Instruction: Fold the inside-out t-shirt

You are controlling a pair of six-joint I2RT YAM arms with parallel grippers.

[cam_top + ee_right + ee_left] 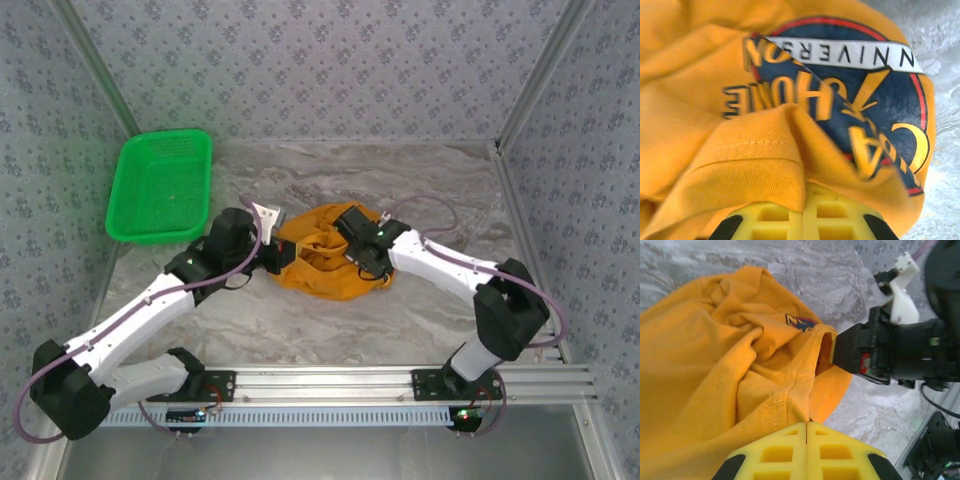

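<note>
The inside-out t-shirt [322, 272] lies bunched at the centre of the table [330, 335], with the green mesh basket [160, 190] well apart at its 10 o'clock. The left gripper [806, 426] has its 2 fingers pressed together on a seam at the heap's 9 o'clock edge, and the right gripper [807, 192], at 3 o'clock, is clamped on a hemmed fold beside the printed graphic [875, 115]. Likely these opposite pinches let the arms draw apart and spread the cloth flat for folding.
</note>
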